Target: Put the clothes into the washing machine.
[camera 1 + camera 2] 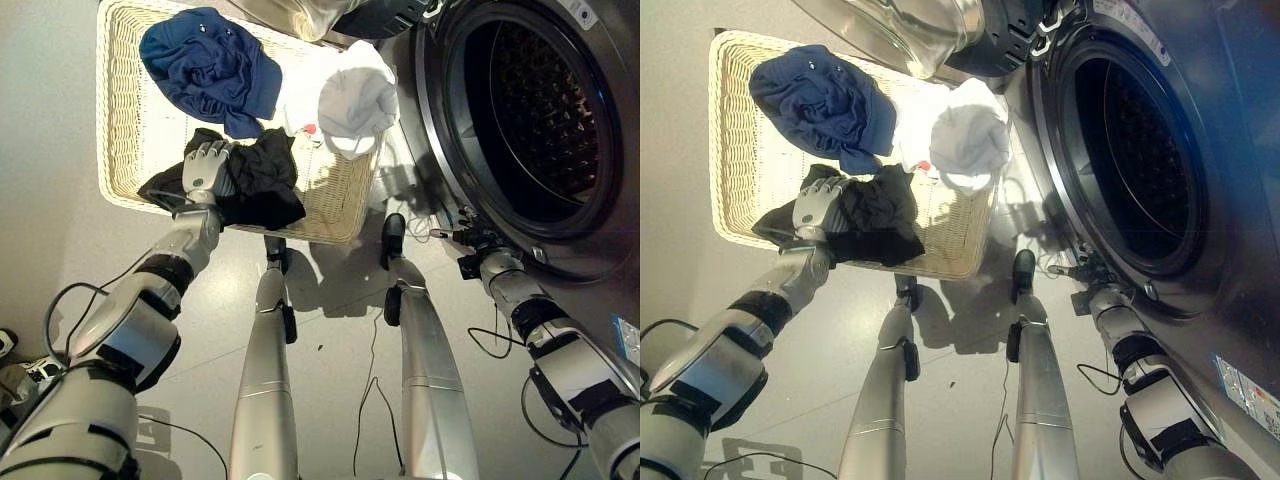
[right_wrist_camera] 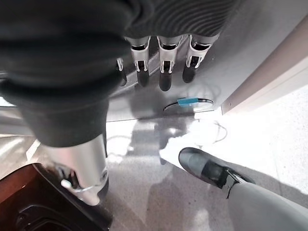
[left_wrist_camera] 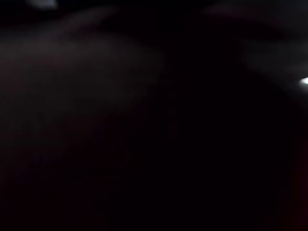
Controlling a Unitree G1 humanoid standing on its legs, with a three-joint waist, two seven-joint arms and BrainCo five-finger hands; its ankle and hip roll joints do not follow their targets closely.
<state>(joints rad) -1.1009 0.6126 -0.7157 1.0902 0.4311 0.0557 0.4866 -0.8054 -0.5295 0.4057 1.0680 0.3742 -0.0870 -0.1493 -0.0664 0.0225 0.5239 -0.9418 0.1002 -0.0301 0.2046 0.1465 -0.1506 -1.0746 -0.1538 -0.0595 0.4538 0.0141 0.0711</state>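
Left hand (image 1: 207, 166) buried in black cloth (image 1: 255, 185) at basket (image 1: 120, 120) edge; grip impossible to tell. Right hand (image 2: 163, 72) slack, empty, beside washer (image 1: 530, 110). Best gathered deep, lifted clear of rim, then swung to drum. Blue cloth (image 1: 210, 65) and white cloth (image 1: 355, 95) wait in basket.

Near-black throughout, dark cloth (image 3: 120, 120) close against the lens, faint folds barely visible. Small bright spot (image 3: 303, 82) at one edge. Nothing else can be told.
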